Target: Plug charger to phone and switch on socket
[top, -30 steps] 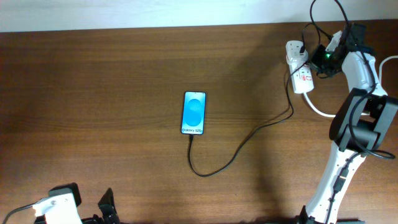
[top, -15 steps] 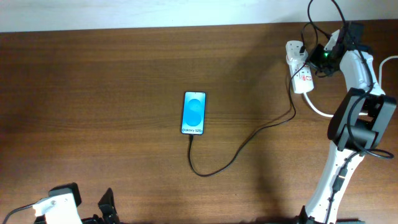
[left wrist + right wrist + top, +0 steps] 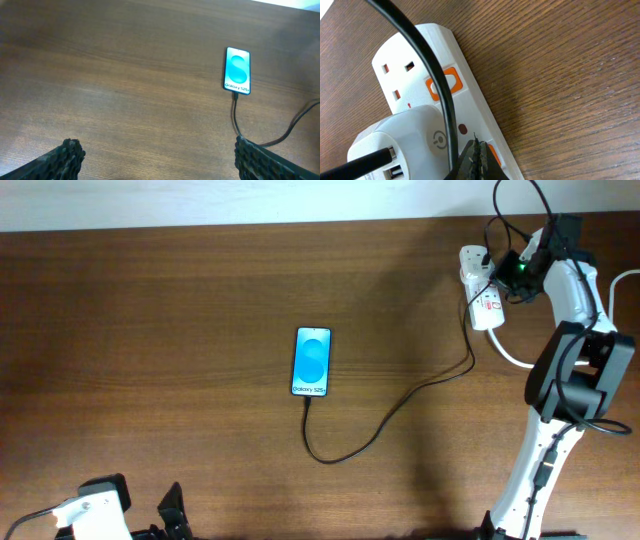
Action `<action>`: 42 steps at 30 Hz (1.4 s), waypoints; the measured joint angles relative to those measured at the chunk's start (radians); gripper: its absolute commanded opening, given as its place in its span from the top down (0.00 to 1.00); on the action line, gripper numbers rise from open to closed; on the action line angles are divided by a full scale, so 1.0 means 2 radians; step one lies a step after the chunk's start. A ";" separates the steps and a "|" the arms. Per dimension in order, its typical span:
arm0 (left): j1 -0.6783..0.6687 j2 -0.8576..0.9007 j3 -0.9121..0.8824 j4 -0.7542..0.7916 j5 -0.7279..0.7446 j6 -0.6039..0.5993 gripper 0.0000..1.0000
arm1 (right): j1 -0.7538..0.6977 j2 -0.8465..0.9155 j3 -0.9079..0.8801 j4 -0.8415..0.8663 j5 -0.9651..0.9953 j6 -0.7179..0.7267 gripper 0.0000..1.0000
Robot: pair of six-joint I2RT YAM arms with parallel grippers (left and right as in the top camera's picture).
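Observation:
The phone (image 3: 312, 362) lies flat mid-table, blue screen up; it also shows in the left wrist view (image 3: 237, 70). The charger cable (image 3: 385, 418) runs from the phone's near end in a loop to the white socket (image 3: 482, 292) at the far right. In the right wrist view the cable (image 3: 431, 67) enters a white adapter (image 3: 405, 145) plugged into the socket (image 3: 410, 55). My right gripper (image 3: 476, 156) is shut and empty, its tips on the socket beside an orange switch (image 3: 494, 153). My left gripper (image 3: 160, 162) is open and empty, raised over the table's near left.
A second orange switch (image 3: 444, 83) sits by the free outlet. The thick white cord (image 3: 515, 358) curves off the socket and under the right arm. The table's far edge meets a pale wall (image 3: 250, 200).
My right gripper has shifted very slightly over the socket. The phone, cable and left arm have not moved.

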 measured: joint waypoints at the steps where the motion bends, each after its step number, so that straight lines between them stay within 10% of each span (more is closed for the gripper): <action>1: 0.000 0.000 0.000 0.000 0.000 0.000 0.01 | 0.001 0.000 0.000 -0.001 0.002 0.003 0.96; 26: 0.000 0.000 0.000 0.000 0.000 0.000 0.01 | 0.014 -0.005 0.009 -0.057 0.034 0.068 0.96; 42: 0.000 0.000 0.000 0.000 0.000 0.000 0.01 | -0.088 -0.213 -0.047 -0.251 0.062 -0.017 0.96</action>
